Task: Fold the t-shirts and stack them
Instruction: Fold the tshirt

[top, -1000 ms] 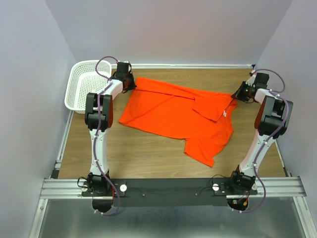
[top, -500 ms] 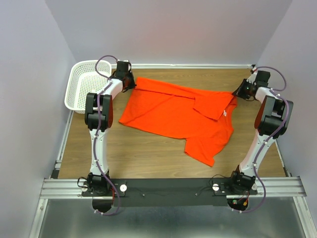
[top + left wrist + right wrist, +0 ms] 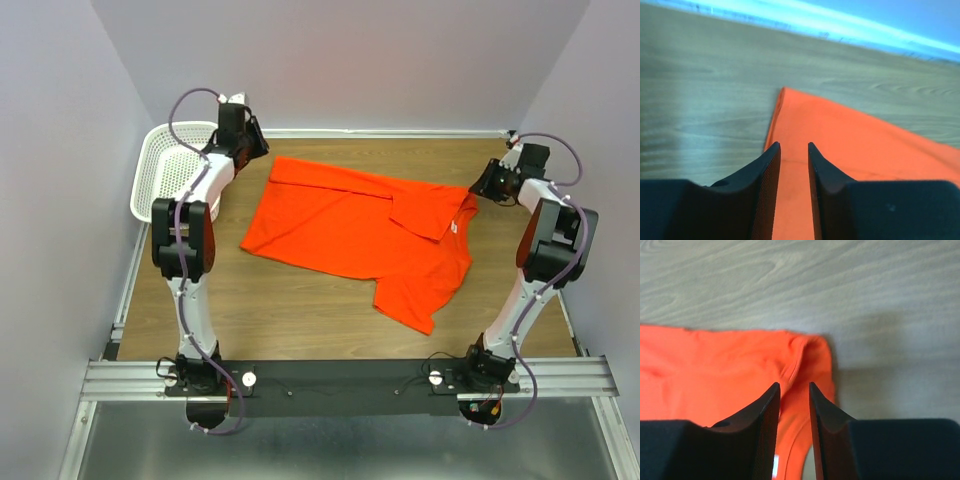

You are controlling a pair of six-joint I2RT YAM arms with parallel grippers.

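One bright orange-red t-shirt (image 3: 365, 225) lies spread across the wooden table, with one sleeve folded over near its right side and a small white tag (image 3: 453, 229). My left gripper (image 3: 257, 148) hovers just beyond the shirt's far-left corner (image 3: 786, 95). Its jaws are a little apart and hold nothing (image 3: 794, 146). My right gripper (image 3: 477, 190) sits over the shirt's far-right edge by the collar (image 3: 797, 357). Its jaws are slightly apart and empty (image 3: 792, 386), with fabric showing below the gap. The tag also shows in the right wrist view (image 3: 775, 467).
A white perforated basket (image 3: 165, 175) stands at the far left edge of the table, close behind the left arm. The back wall runs just beyond both grippers. Bare wood (image 3: 290, 310) lies between the shirt and the arm bases.
The left arm has lifted and swung back-left, off the shirt's far-left corner, which stays flat on the table. The right gripper has barely moved.
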